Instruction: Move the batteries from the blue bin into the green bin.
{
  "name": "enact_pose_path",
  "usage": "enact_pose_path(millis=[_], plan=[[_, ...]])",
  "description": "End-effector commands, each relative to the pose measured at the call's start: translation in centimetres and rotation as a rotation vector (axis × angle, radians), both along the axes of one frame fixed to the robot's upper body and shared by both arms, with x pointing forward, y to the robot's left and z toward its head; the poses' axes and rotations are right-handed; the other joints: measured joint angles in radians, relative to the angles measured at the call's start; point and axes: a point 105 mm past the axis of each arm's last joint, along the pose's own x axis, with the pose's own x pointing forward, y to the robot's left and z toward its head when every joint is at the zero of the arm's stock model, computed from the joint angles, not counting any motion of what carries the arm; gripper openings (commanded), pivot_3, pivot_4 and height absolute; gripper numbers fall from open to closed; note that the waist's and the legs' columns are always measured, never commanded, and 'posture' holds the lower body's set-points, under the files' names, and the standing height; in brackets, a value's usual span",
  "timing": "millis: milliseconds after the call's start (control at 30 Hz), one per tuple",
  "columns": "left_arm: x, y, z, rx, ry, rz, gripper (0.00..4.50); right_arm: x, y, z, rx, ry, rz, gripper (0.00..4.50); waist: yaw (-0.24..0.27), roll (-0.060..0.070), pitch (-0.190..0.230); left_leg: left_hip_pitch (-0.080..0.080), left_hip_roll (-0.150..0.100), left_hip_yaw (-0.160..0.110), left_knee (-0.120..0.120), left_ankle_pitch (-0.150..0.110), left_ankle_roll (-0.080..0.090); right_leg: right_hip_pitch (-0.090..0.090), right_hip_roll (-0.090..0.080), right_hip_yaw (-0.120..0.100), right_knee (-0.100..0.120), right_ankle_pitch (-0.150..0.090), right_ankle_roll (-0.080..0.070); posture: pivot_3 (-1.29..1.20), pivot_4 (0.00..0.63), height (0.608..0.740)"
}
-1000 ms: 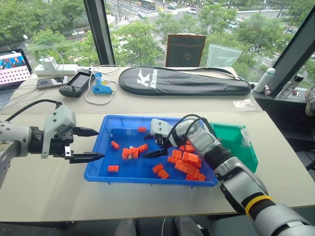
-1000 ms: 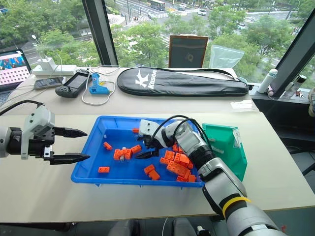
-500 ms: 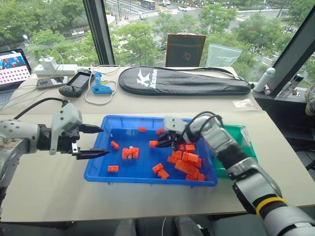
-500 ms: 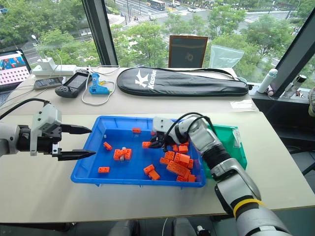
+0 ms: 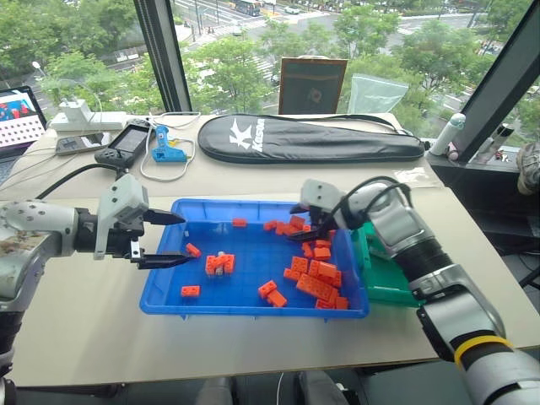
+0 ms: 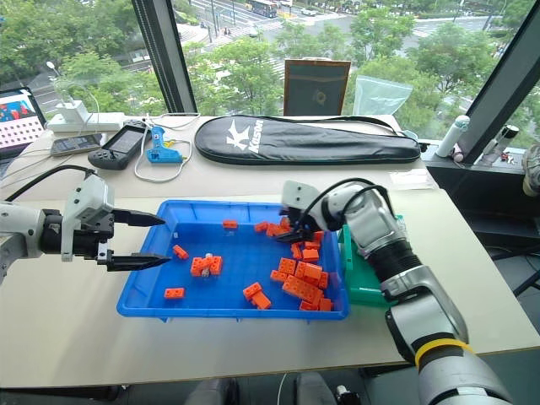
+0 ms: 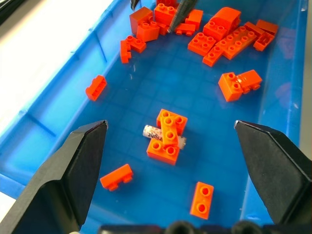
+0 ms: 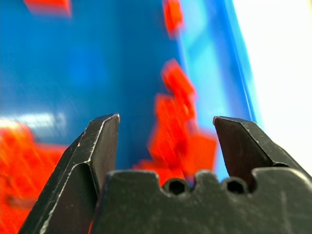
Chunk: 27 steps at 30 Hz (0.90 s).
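Observation:
The blue bin (image 5: 250, 309) lies mid-table, strewn with orange bricks (image 5: 319, 277). One battery (image 7: 152, 132), a pale cylinder, lies half under a clump of bricks left of the tray's centre (image 5: 219, 256). The green bin (image 5: 386, 287) stands against the tray's right wall, partly hidden by my right arm. My left gripper (image 5: 187, 238) hovers open over the tray's left edge, pointing at the battery. My right gripper (image 5: 302, 225) hangs open above the bricks in the tray's right part, close to the green bin, with nothing between its fingers (image 8: 100, 146).
A black racket case (image 5: 312, 139), a game controller (image 5: 126, 145), a blue tool (image 5: 169, 150) and a laptop (image 5: 17, 114) sit at the back of the table by the window. Bare tabletop (image 5: 84, 321) lies in front of and left of the tray.
My right gripper rose and moved right, from the tray's middle to its right part beside the green bin. It was shut half a second ago and is open now. The left gripper kept its place.

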Motion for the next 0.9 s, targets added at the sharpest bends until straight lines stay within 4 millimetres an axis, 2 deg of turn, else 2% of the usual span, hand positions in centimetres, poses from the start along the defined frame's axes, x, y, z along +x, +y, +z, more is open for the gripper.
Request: enact_pose_path(millis=[33, 167, 367, 533, 900], plan=[[0.0, 0.1, 0.8, 0.025, -0.034, -0.01, 4.5, -2.1, 2.6, 0.3, 0.063, 0.043, 0.086, 3.44, 0.002, 0.0, 0.0, 0.0, 0.0, 0.0, 0.0, 0.0, 0.0, 0.0, 0.0, 0.0, 0.001, 0.0, 0.0, 0.0, 0.15, 0.74], [-0.4, 0.2, 0.8, 0.032, -0.023, -0.02, 4.5, -3.0, 4.8, -1.5, 0.081, 0.1, 0.105, 3.44, 0.009, 0.0, 0.0, 0.0, -0.001, 0.0, 0.001, 0.0, 0.0, 0.001, -0.001, 0.0, 0.0, 0.0, 0.0, 0.0, 0.15, 0.74], [-1.0, 0.8, 0.4, 0.074, 0.007, -0.016, 4.5, -2.9, 6.0, -3.8, 0.057, 0.126, 0.092, 3.44, 0.006, 0.0, 0.0, 0.0, -0.001, 0.001, 0.001, 0.0, 0.0, 0.0, -0.001, 0.0, 0.0, 0.0, 0.0, 0.0, 0.15, 0.74], [-1.3, 1.4, 0.0, 0.102, 0.017, -0.006, 4.5, -2.0, 6.6, -4.4, 0.084, 0.152, 0.049, 3.44, 0.001, 0.0, 0.0, 0.0, 0.0, 0.0, 0.001, 0.0, 0.0, 0.0, -0.001, 0.0, 0.001, 0.0, 0.0, 0.0, 0.15, 0.74], [-1.6, 1.4, 0.2, 0.1, 0.028, -0.005, 4.5, -2.3, 8.2, -4.9, 0.105, 0.183, 0.053, 3.44, 0.002, 0.0, 0.0, 0.0, 0.0, 0.0, 0.001, 0.0, 0.0, 0.0, -0.001, 0.0, 0.001, 0.0, 0.0, 0.0, 0.15, 0.74]])
